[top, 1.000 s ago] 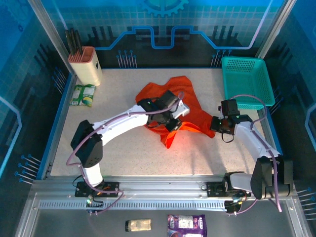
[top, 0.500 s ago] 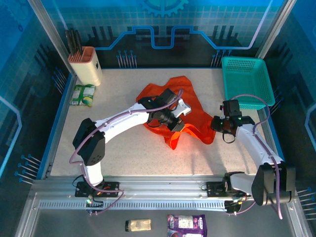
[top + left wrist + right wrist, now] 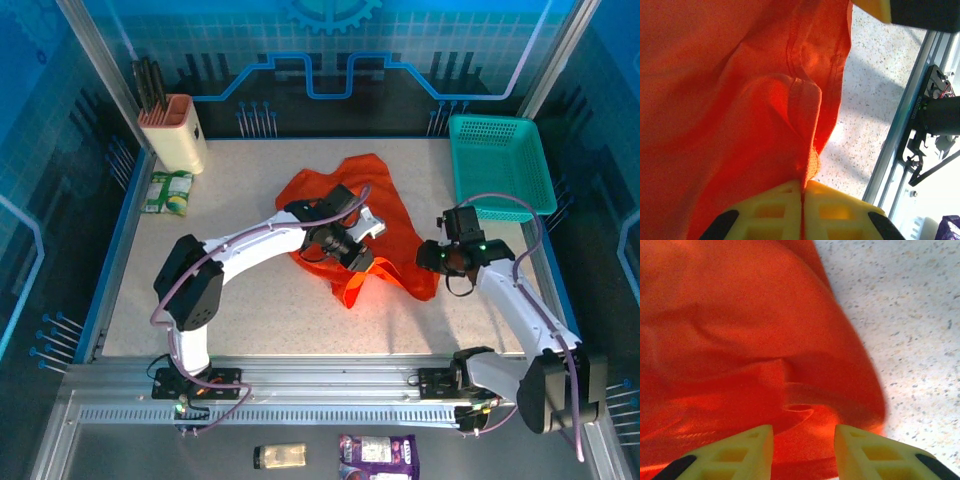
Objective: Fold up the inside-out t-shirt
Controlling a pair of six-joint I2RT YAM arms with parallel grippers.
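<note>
Left gripper (image 3: 803,186): clamped on a stitched fold of shirt (image 3: 390,215), crumpled on table (image 3: 250,310) under both tools. Right gripper (image 3: 803,432): parted, empty, just above the cloth's edge. Probably thin, limp and light; best pinched at hems.

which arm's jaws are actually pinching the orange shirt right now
The left gripper: its jaws are shut on a fold of the t-shirt. The right gripper has its jaws apart over the fabric.

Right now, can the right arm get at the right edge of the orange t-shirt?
Probably yes: the right gripper hangs with its jaws apart just over the t-shirt, and nothing lies between them.
</note>
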